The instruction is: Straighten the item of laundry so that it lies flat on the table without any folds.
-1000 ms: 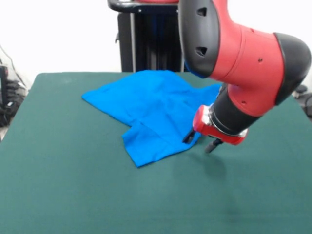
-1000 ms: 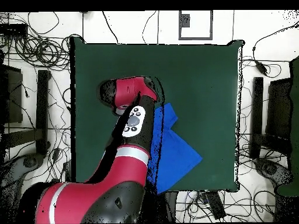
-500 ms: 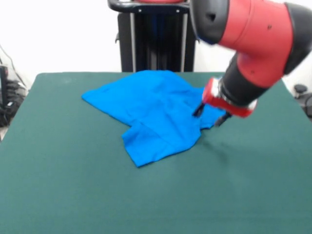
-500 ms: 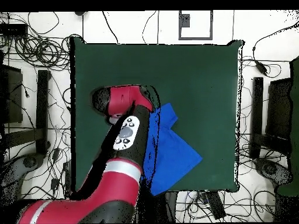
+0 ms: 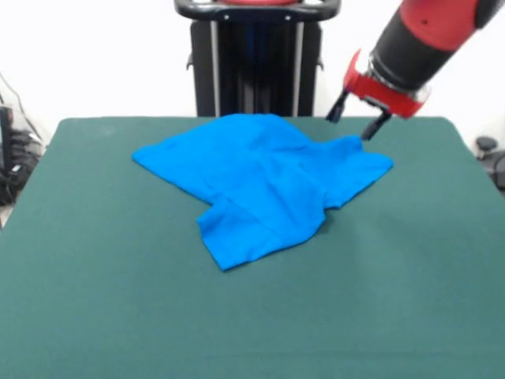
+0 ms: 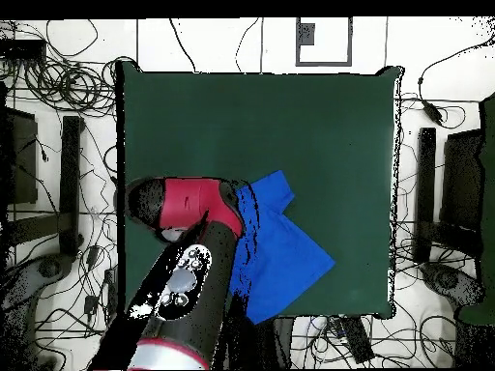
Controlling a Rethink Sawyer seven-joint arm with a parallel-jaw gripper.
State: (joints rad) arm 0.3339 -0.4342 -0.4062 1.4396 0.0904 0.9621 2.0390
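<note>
One broad stretch of bare dark green felt made up the near half of the large rectangular table (image 5: 237, 324) in the front view, with nothing lying on it. Farther back, on the far half and a little right of centre, lay the plain bright blue short-sleeved T-shirt (image 5: 264, 185) of thin soft fabric. It was not flat: its near part was doubled into a folded flap that came to a blunt corner pointing toward the camera, a crease ran across it above that flap, and shallow wrinkles crossed the middle. One pointed corner reached out to the left, and a lobe spread to the right; its far edge lay close to the table's far edge.

Above that right-hand lobe, clear of the cloth, hung the red and black arm's gripper (image 5: 356, 117), its two dark fingers spread apart with nothing between them. The arm came in from the upper right corner.

Beyond the table stood the black pedestal (image 5: 254, 59) against a pale wall, with tangled cables (image 5: 17, 154) off the table's left side.

From overhead, the green top (image 6: 290, 126) filled the middle of the floor area, the blue shirt (image 6: 282, 253) sat near the edge by the robot's base, partly covered by the red and black arm (image 6: 189, 280), and loose cables (image 6: 58, 77) and dark stands (image 6: 70, 184) ringed the table on a pale floor.
</note>
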